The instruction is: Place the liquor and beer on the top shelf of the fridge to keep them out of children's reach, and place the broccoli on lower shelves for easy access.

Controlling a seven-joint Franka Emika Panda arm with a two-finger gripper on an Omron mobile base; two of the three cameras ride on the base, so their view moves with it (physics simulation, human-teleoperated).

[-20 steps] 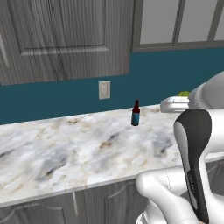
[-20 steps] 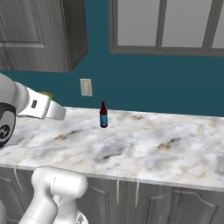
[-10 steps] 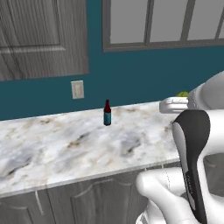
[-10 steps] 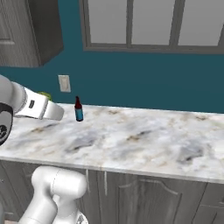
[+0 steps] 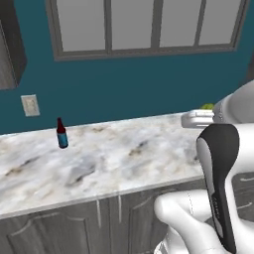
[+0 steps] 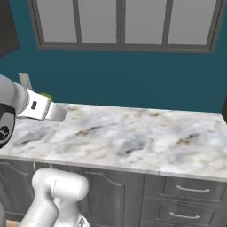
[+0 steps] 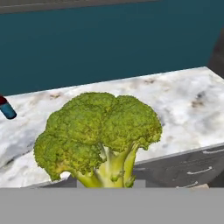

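Yellow-green broccoli (image 7: pixel 98 138) held close, blue-labelled beer (image 5: pixel 61 133) on marble counter (image 5: pixel 124 158)

White rounded arm (image 5: pixel 198 228) w/ dark grey joint covers, glossy.

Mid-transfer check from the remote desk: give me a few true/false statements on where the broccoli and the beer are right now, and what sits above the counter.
1. The broccoli is up at the gripper, above the counter. True.
2. The beer lies on its side. False: it stands upright on the marble counter, near the wall.
3. A wall outlet is mounted on the teal wall up and to the left of the beer. True.
4. A black microwave sits on the counter. False: the beer is all that stands on it.
5. A window with a grey frame is above the counter. True.
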